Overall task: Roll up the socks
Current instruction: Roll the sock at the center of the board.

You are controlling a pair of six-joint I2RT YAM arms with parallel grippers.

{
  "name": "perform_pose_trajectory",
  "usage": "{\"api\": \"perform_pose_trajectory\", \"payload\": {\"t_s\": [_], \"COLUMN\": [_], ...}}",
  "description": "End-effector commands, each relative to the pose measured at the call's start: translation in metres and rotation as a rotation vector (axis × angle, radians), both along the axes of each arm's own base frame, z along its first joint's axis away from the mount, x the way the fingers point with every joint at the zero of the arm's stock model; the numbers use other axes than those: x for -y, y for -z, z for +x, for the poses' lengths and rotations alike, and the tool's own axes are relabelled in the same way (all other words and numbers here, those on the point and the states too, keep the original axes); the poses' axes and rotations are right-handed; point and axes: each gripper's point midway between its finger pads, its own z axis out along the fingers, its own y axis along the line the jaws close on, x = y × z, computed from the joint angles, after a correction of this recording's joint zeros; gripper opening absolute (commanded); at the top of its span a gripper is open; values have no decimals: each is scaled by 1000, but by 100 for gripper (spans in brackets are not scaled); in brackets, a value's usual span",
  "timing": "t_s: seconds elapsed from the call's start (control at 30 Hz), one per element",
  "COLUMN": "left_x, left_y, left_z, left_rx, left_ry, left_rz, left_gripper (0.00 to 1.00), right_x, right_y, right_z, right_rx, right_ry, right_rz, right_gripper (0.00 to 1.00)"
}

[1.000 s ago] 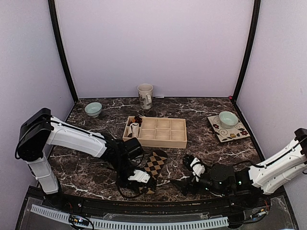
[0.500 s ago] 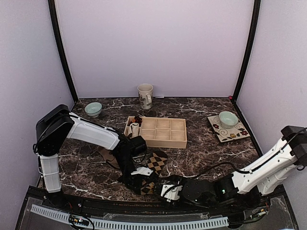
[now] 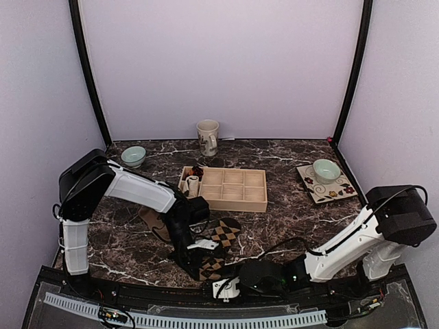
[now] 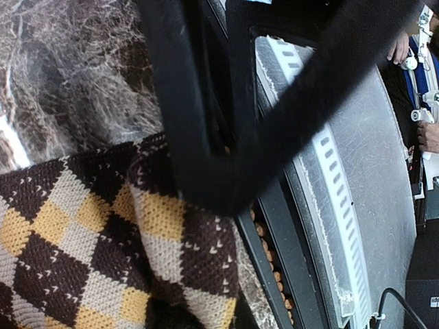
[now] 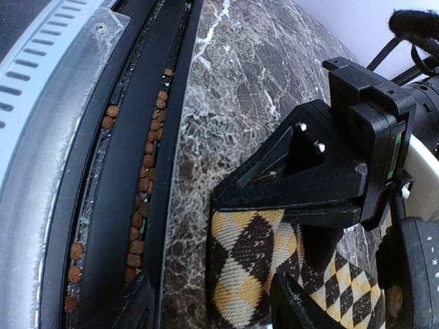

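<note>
Fabric bunches under the left gripper (image 4: 206, 195), whose two black fingers meet at their tips, pinched on the near end of the argyle sock (image 4: 82, 240). The right gripper (image 5: 214, 312) has its jaws spread wide and holds nothing; it sits low at the front edge of the marble table (image 3: 288, 212), pointed at that same sock end, which shows between and just ahead of its fingertips, close to the left gripper. The argyle sock lies along the table from the front edge back toward the wooden tray (image 3: 230, 204). The tan sock (image 3: 151, 221) lies just left of it, partly hidden behind the left arm. Small rolled bundles (image 3: 192, 183) sit in the tray's far-left compartment. A mug (image 3: 208, 137) stands by the back wall, a green bowl (image 3: 133, 156) near the back left corner, and another bowl (image 3: 326, 170) rests on a patterned plate (image 3: 337, 193) at the right.
</note>
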Motion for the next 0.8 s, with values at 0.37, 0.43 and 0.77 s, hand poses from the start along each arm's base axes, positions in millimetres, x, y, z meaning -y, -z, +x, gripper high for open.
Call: {"api": "perform_pose_trajectory", "payload": {"t_s": [0.37, 0.43, 0.77], "left_x": [-14, -14, -12], "left_y": [14, 13, -20], "left_z": [-1, 0, 33], "left_rx": [-5, -3, 101], "left_ry": [26, 26, -118], "left_rz": [88, 84, 10], "left_gripper": [0, 1, 54], "right_x": [-28, -26, -10], "right_y": [12, 16, 37], "right_z": [17, 19, 20], "right_rx": [-74, -78, -235], "right_ry": [-13, 7, 131], "right_rz": [57, 55, 74], "right_gripper": [40, 30, 0]}}
